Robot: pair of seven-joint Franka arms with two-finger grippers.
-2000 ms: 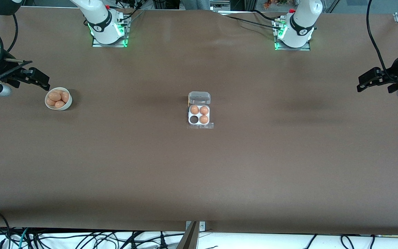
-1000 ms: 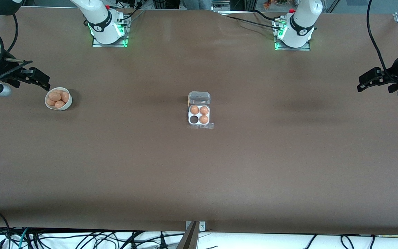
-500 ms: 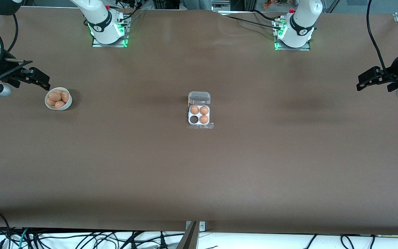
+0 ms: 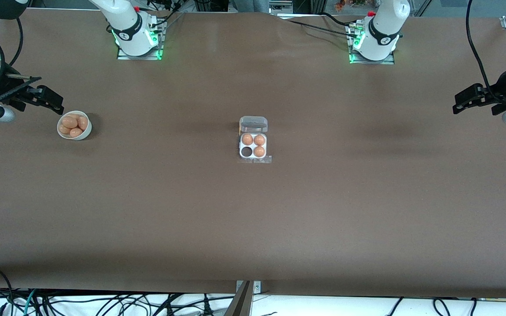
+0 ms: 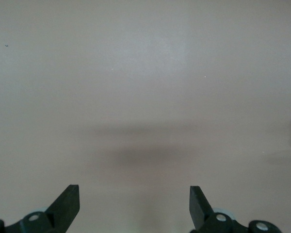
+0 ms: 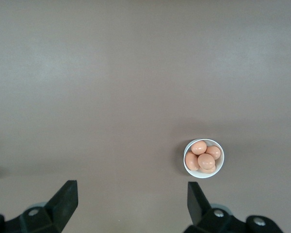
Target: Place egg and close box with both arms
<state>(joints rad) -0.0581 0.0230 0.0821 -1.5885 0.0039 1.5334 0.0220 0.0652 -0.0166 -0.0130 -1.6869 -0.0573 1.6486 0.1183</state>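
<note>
Your right gripper (image 4: pixel 53 105) hangs jaws apart by the round white bowl (image 4: pixel 74 125) of tan eggs (image 4: pixel 70 122), left gripper (image 4: pixel 466 101) waits jaws apart, the clear-plastic four-cell box (image 4: pixel 253 139) sits mid brown worktop (image 4: pixel 253 219) lid open: squeeze hard and shell cracks.

High front camera; wrists downward.
</note>
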